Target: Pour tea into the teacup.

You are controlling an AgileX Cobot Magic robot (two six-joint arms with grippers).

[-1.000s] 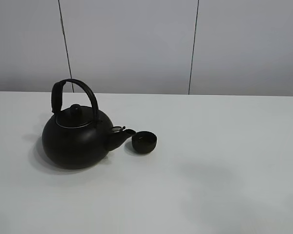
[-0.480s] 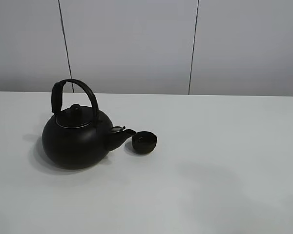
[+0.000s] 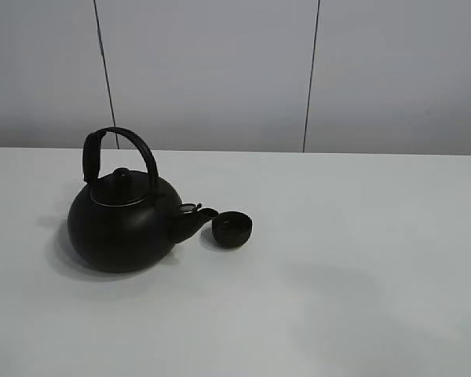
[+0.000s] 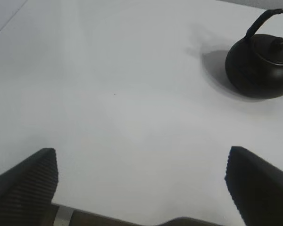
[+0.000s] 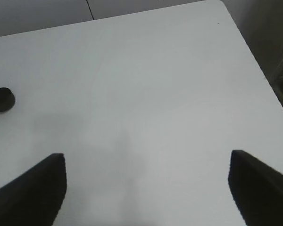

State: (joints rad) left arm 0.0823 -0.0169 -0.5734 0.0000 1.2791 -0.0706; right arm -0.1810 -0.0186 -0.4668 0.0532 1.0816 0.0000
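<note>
A big round black kettle with an arched handle stands on the white table at the left; it also shows in the left wrist view. Its spout points at a small black handleless teacup just to its right, also seen in the right wrist view. No tea stream shows. Neither gripper appears in the exterior view. My left gripper is open and empty, far from the kettle. My right gripper is open and empty, far from the teacup.
The white table ends at a grey panelled wall behind. The table's right edge and corner show in the right wrist view, with floor beyond.
</note>
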